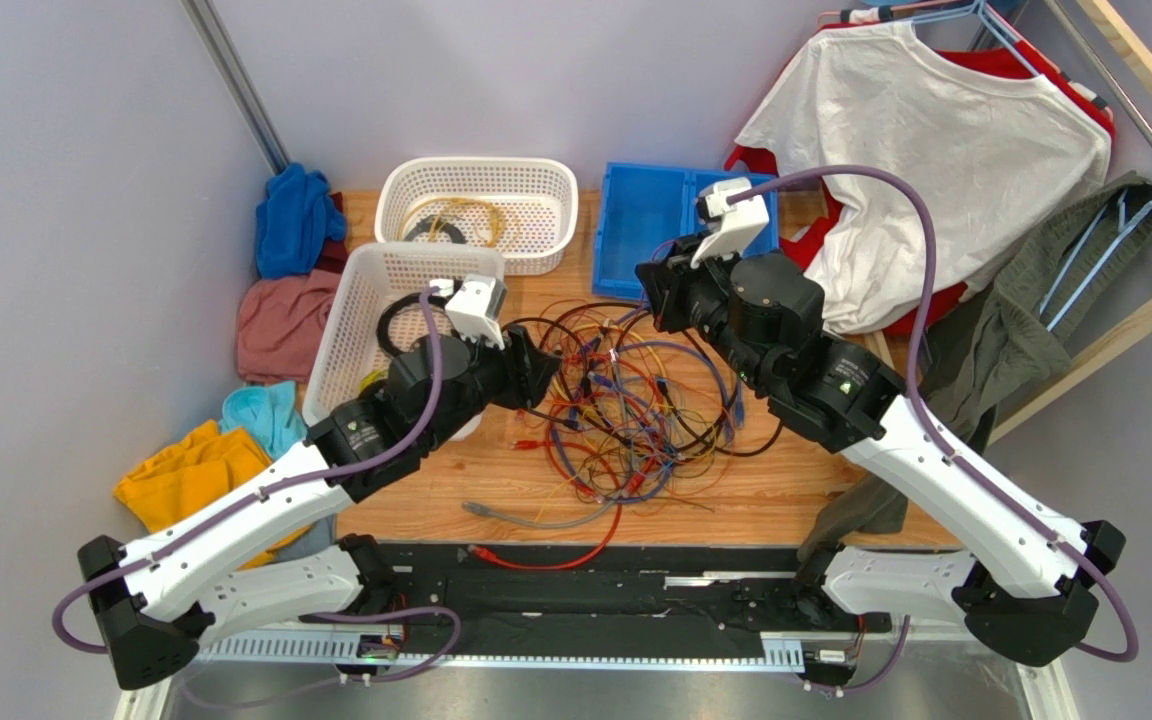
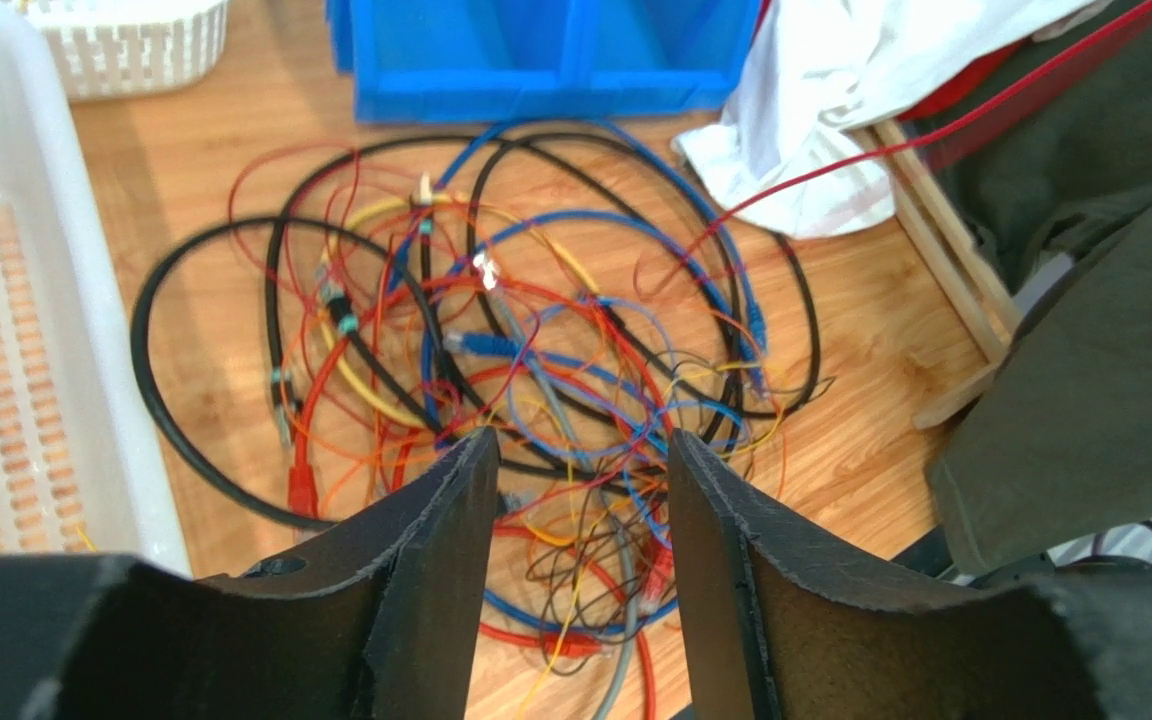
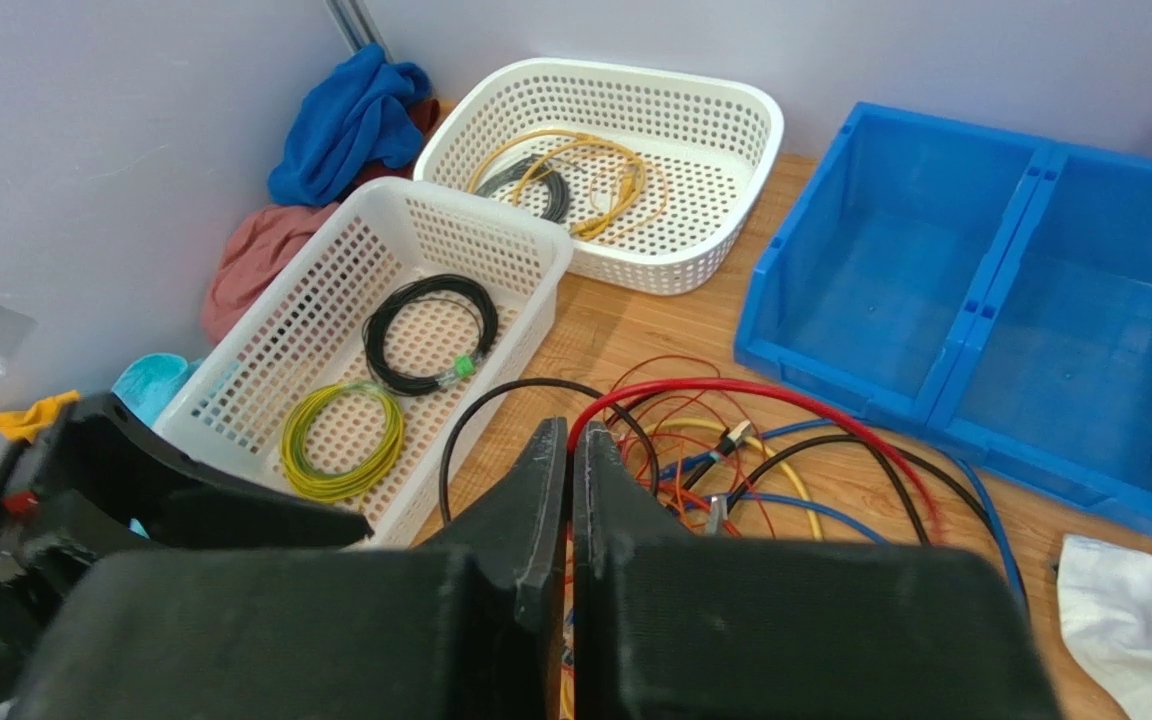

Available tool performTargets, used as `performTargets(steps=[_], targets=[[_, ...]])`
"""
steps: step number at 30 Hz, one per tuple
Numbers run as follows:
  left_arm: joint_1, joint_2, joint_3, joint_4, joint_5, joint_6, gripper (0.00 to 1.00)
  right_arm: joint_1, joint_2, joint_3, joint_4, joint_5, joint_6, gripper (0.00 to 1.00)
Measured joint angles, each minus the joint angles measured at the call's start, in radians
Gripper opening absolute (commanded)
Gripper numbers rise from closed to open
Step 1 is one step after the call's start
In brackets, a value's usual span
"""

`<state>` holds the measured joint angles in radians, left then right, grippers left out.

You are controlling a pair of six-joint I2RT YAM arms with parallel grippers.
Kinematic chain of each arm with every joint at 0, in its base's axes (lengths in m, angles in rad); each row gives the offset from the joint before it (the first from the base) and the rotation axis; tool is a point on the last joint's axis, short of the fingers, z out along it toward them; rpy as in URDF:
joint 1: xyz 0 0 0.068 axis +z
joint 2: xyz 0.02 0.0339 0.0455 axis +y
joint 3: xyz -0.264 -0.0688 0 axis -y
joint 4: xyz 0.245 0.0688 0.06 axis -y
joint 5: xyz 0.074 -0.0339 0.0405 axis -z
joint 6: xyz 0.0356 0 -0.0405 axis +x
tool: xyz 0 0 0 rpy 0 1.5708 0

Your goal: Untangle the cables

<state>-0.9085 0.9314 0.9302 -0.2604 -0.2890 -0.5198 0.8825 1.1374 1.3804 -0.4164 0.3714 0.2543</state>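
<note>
Wooden table [image 1: 778, 483], tangled cables [image 1: 620, 405], white basket [image 3: 312, 338] holding black coil [image 3: 372, 338], yellow-green coil [image 3: 297, 450]

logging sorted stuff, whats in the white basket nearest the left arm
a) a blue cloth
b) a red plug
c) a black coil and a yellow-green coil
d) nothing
c: the right wrist view shows the basket holding a black coil and a yellow-green coil lying side by side.
</note>
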Motion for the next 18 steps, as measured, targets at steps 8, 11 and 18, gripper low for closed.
performTargets(steps=[8,11,18], targets=[[0.000,-0.096,-0.278,0.016,-0.029,-0.119,0.49,0.000,0.048,0.069,0.009,0.054,-0.053,0.00],[0.000,-0.114,-0.346,0.018,-0.029,-0.166,0.48,0.000,0.093,0.127,0.010,0.080,-0.081,0.00],[0.000,-0.164,-0.509,0.084,0.010,-0.283,0.47,-0.065,0.248,0.394,0.000,0.136,-0.161,0.00]])
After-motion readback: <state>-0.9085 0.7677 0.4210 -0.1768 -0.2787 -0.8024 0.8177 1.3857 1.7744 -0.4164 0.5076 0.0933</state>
